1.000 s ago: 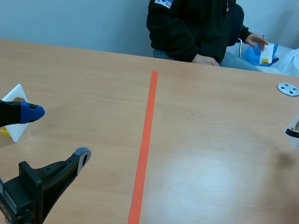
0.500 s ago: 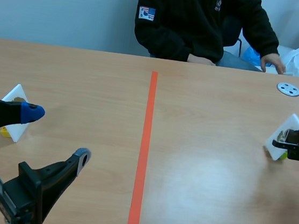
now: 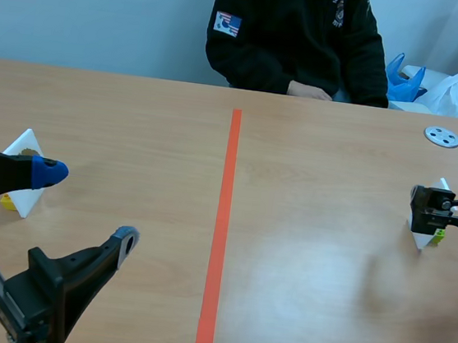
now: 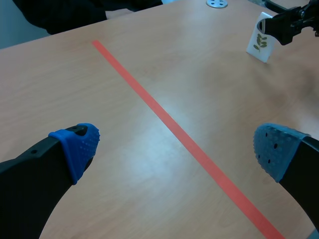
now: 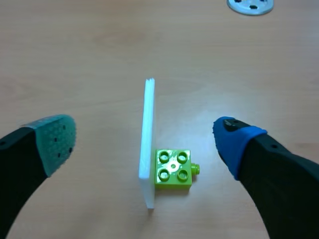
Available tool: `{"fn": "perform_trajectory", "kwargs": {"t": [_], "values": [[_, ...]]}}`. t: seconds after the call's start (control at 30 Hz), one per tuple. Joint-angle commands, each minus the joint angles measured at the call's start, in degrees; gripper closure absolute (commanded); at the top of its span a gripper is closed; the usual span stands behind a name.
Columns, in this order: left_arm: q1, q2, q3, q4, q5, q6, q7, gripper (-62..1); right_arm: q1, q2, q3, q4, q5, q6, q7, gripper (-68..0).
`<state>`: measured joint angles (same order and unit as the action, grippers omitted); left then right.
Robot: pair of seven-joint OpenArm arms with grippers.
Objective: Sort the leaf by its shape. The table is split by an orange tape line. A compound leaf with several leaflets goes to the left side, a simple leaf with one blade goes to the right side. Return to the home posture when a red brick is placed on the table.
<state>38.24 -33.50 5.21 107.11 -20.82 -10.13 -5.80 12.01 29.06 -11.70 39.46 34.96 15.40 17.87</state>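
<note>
White upright leaf card (image 5: 148, 144), backed by a lime-green studded brick (image 5: 173, 168): stands on the wooden counter (image 3: 317, 273), right of the orange tape line (image 3: 222, 220), between the right claw (image 5: 144, 135)'s spread, non-touching fingers. Left claw (image 4: 177, 147): wide apart, empty.

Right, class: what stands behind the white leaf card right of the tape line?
A green studded brick sits against the white card's back, opposite its leaf drawing, between the right gripper's open fingers. The back face itself shows only edge-on.
</note>
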Motion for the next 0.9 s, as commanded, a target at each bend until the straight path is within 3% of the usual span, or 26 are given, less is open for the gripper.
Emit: {"fn": "perform_trajectory", "kwargs": {"t": [0.0,0.13,0.33,0.63,0.87], "values": [[-0.2,-0.04,-0.42,0.57,-0.33,-0.09,-0.81,-62.3,1.01,1.07,0.44,1.57,0.2,0.02,0.52,-64.8],[-0.2,-0.04,-0.42,0.57,-0.33,-0.09,-0.81,-62.3,0.98,1.11,1.16,2.1,0.22,1.33,-0.11,-67.9],[-0.17,-0.04,-0.42,0.57,-0.33,-0.09,-0.81,-62.3,-1.25,1.81,3.87,7.52,0.22,4.22,-6.01,-67.9],[-0.17,-0.04,-0.42,0.57,-0.33,-0.09,-0.79,-62.3,-14.91,5.38,10.69,25.05,0.17,4.39,-8.87,-67.9],[-0.17,-0.04,-0.42,0.57,-0.33,-0.09,-0.79,-62.3,-28.57,5.53,15.8,40.61,0.15,5.25,-10.16,-67.9]]}}
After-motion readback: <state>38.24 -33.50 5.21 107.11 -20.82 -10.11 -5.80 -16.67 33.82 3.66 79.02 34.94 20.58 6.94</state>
